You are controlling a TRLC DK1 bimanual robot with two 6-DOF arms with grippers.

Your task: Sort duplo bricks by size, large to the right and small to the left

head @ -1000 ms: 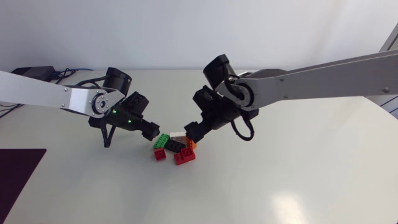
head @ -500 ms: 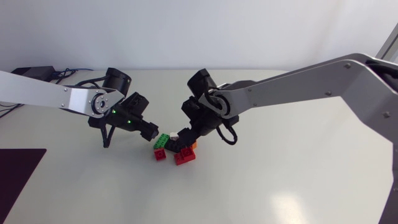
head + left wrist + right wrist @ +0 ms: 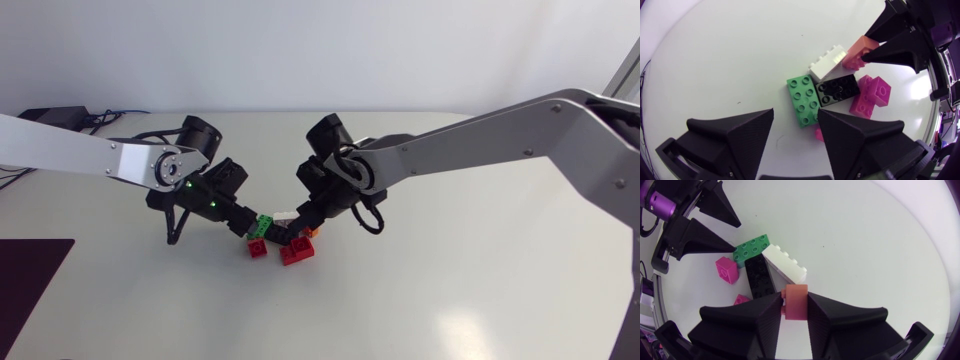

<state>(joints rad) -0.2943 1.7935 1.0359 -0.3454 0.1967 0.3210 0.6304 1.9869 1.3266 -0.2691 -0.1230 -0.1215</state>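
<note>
Two hands at one pile, mid-table. The right hand (image 3: 795,298) is clamped on the orange brick (image 3: 796,308), fingers narrow, one on each side. The brick sits at the pile's edge, just beside the ends of the white brick (image 3: 785,265) and the black brick (image 3: 760,277). Can't tell if it's off the table (image 3: 450,290) yet.

The left hand (image 3: 796,114) is about half open, holding nothing, fingertips either side of the near end of the green brick (image 3: 803,98) w/ gaps both sides. Green lies flat, studs up, touching the black one. Further out, at the pile's near side in the head view: a bigger red brick (image 3: 297,251) and a smaller red brick (image 3: 258,247).

Step in hand, imo: the first picks. Nothing is sorted, all bricks are in one cluster. Orange looks short, so prob. small, i.e. goes left; green is long, i.e. goes right. Awkward: each hand is on a brick meant for the other's side.

Next for the right: lift straight up, clear of white and black w/o dragging them. For the left: close across green's narrow width, then lift; black may get nudged. The hands are close together, so one at a time is safer.
</note>
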